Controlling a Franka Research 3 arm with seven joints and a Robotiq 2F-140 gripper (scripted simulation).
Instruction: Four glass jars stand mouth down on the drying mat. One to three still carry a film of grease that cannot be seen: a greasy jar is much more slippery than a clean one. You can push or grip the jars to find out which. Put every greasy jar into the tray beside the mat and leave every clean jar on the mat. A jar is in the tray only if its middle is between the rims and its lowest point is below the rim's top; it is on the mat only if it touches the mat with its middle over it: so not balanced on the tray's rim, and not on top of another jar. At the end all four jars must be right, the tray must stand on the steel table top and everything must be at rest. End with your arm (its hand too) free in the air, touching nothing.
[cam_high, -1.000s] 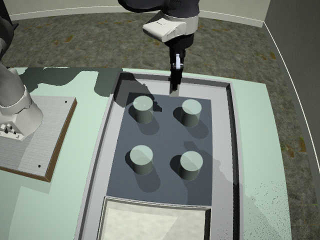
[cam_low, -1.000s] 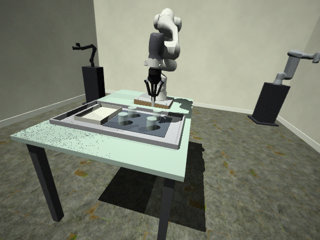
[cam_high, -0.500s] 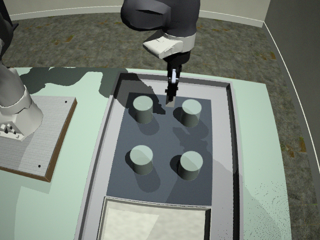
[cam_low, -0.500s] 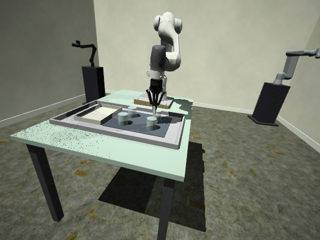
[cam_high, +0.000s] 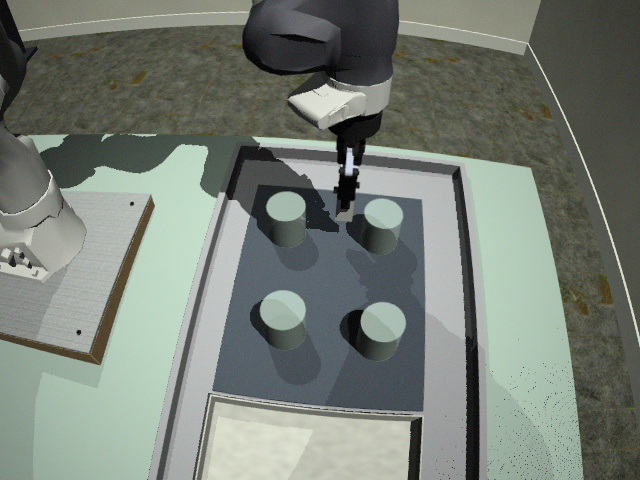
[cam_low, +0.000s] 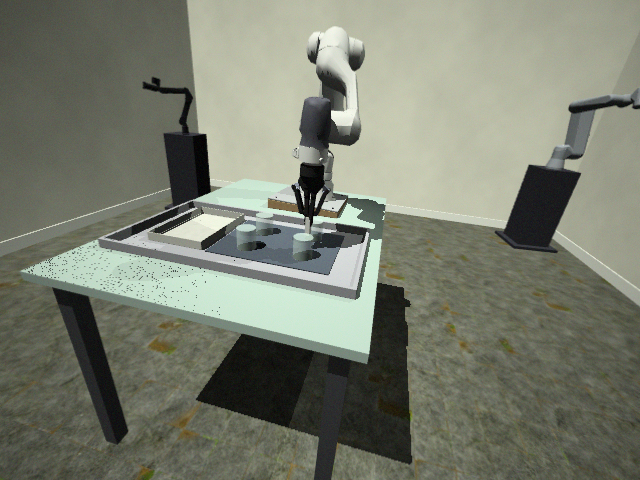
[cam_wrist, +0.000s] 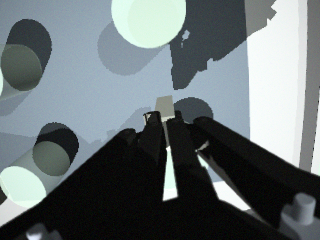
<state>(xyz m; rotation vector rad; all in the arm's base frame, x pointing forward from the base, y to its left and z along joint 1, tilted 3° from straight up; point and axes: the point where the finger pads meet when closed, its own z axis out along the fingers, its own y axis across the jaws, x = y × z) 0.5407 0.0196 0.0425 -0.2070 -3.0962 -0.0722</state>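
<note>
The top view cuts off the near end of the tray (cam_high: 418, 449) (cam_low: 178, 236), which the outside view shows whole beside the mat (cam_high: 330, 268) (cam_low: 289, 253) on the bench (cam_high: 516, 268) (cam_low: 248, 304). All four jars stand on the mat, well spread in the top view; in the outside view one is faint behind the pincer (cam_high: 344, 212) (cam_low: 308, 229) (cam_wrist: 164, 107). The pincer is closed with nothing in it, between two jars at the mat's far end from the tray. Whether its tips touch the mat is hard to tell

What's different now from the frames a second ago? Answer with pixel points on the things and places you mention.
The gripper (cam_high: 344, 214) (cam_low: 308, 229) (cam_wrist: 166, 108), shut on nothing, has come down and moved in over the mat (cam_high: 330, 273) (cam_low: 281, 255) (cam_wrist: 85, 107), between the two jars farthest from the tray (cam_high: 422, 444) (cam_low: 178, 241). Nothing was taken hold of or let go. All four jars and the tray stayed put.
</note>
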